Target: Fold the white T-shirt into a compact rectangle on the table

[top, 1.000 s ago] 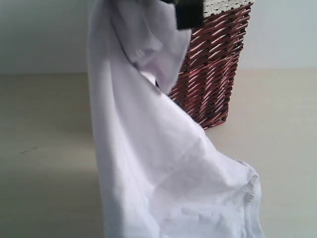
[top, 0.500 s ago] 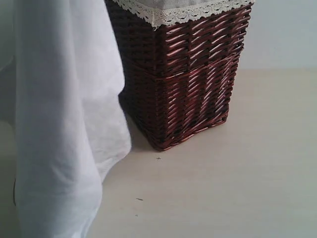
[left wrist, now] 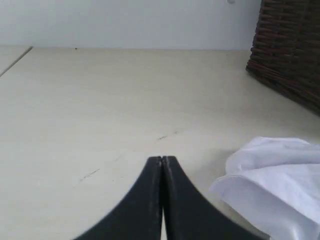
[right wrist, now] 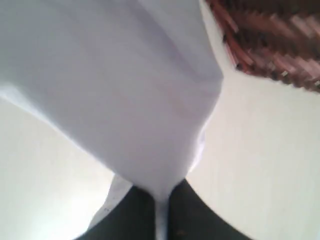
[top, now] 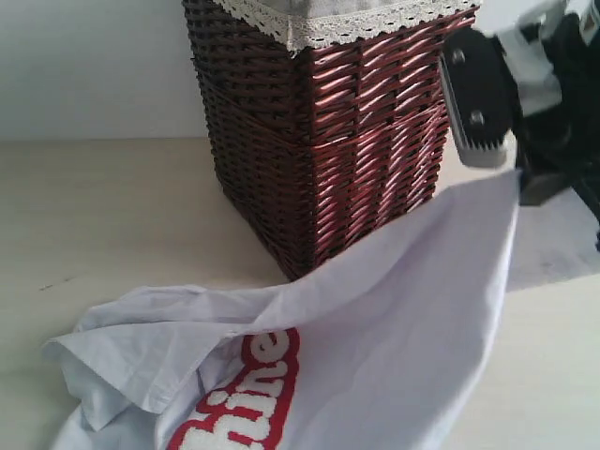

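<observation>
The white T-shirt lies crumpled on the table in front of the basket, with white lettering on a red band facing up. One edge rises to the right, where my right gripper is shut on it above the table. In the right wrist view the cloth runs out from between the shut fingers of the right gripper. My left gripper is shut on nothing, low over the bare table, with a fold of the shirt beside it. The left gripper is out of the exterior view.
A dark red-brown wicker basket with a lace-edged cloth liner stands at the back middle, right behind the shirt. It also shows in the left wrist view as the basket and in the right wrist view as the basket. A pale wall runs behind the table.
The shirt hung lifted in front of the camera and swung left; now most of it lies on the table. The right gripper has come into view at the right, holding one edge.
</observation>
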Robot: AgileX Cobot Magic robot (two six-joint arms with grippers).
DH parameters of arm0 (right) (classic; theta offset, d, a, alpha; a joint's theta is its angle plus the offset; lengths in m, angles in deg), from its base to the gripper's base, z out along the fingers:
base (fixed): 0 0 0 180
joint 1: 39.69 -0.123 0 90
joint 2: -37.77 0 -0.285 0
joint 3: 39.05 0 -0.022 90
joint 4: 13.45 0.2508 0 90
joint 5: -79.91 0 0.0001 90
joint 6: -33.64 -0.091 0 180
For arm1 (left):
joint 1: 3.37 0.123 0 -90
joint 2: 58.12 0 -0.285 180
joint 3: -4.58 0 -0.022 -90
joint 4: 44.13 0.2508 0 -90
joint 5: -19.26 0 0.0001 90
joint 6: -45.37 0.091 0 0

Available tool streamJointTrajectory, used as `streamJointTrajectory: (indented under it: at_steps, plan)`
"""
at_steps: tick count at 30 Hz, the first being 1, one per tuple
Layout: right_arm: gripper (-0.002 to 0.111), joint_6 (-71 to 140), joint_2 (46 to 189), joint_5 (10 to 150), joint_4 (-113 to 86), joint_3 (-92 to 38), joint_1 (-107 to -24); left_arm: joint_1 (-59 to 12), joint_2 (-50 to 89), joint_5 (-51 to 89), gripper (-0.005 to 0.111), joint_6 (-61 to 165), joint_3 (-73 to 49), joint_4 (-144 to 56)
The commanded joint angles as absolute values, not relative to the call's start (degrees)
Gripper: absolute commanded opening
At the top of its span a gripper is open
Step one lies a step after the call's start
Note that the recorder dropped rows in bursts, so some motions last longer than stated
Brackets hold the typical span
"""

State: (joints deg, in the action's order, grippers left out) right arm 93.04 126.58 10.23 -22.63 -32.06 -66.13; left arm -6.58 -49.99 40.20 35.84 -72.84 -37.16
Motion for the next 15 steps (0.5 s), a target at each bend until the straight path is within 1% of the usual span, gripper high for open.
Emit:
streamJointTrajectory:
  at_steps: [1,4,7,9,12,15]
  plan:
    - [0.0,91.9,126.6,15.2,-26.9,-26.1,-63.8,-6.6,-50.3,39.8,0.0,36.0,-72.6,-37.1]
    - [0.001,91.9,126.6,15.4,-27.7,-23.3,-63.3,-6.6,-50.3,39.8,0.0,36.0,-72.6,-37.1]
    - [0.012,91.9,126.6,16.8,-28.6,-20.9,-63.2,-6.6,-50.3,39.8,0.0,36.0,-72.6,-37.1]
    - [0.021,89.9,126.6,21.7,-30.4,-19.2,-63.2,-6.6,-50.3,39.8,0.0,36.0,-72.6,-37.1]
    - [0.033,80.4,126.6,34.3,-35.9,-16.8,-63.2,-6.6,-50.3,39.8,0.0,36.0,-72.6,-37.1]
    - [0.038,67.7,127.3,42.4,-42.7,-15.9,-63.2,-6.6,-50.3,39.8,0.0,36.0,-72.6,-37.1]
